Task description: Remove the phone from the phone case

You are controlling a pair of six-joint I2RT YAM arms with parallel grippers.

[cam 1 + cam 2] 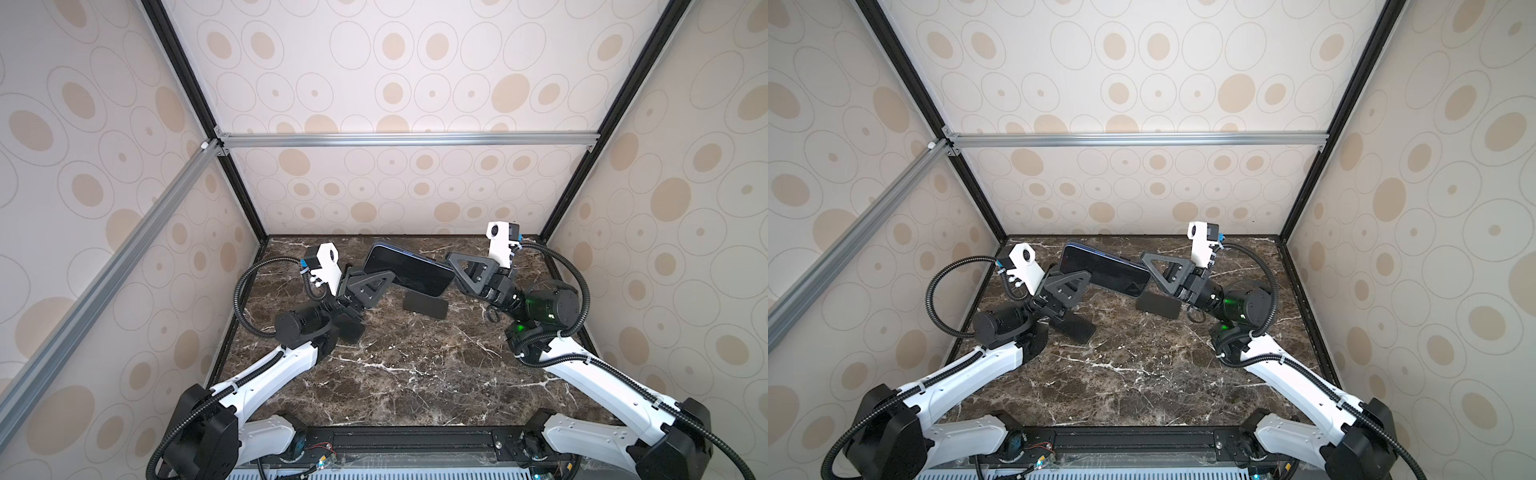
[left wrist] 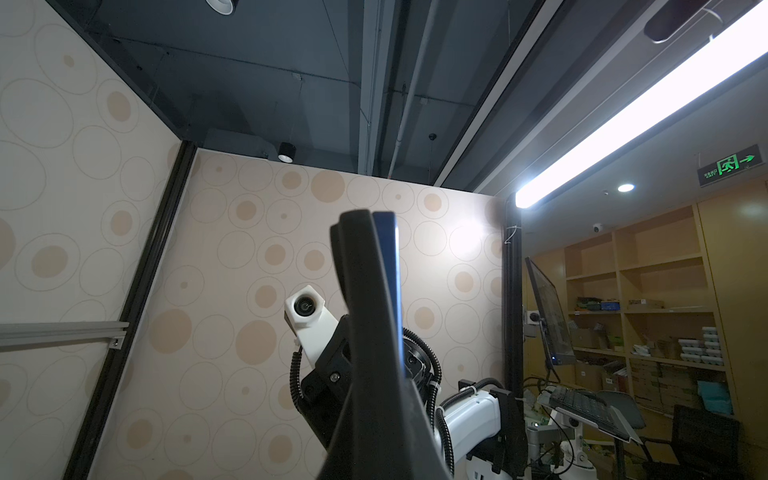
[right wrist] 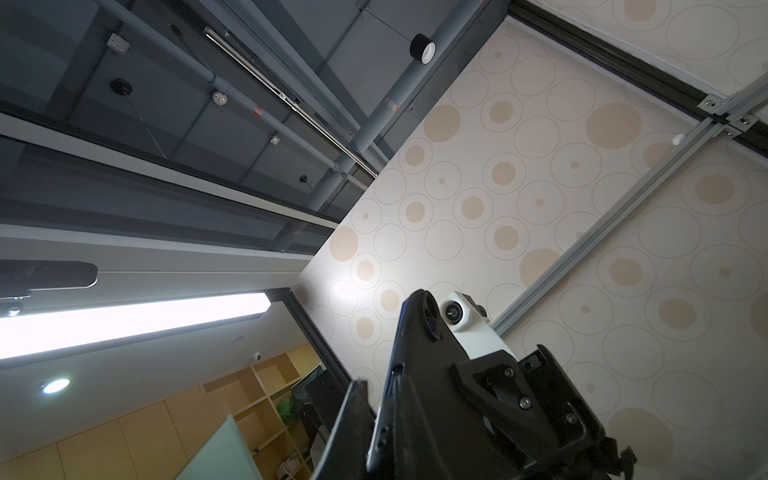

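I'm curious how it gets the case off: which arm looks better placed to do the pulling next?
Probably the right. The right gripper pinches only the very end of the phone, free to pull away; the left gripper clamps further in, a steadier anchor.

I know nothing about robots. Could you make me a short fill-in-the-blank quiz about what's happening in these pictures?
1. The number of grippers clamped on the phone is ___: the left gripper at one end and the right gripper at the other.
2. The phone is held ___ the table, not lying on it.
3. The table's top is dark brown stone with ___ veins.

Missing words: two; above; white.
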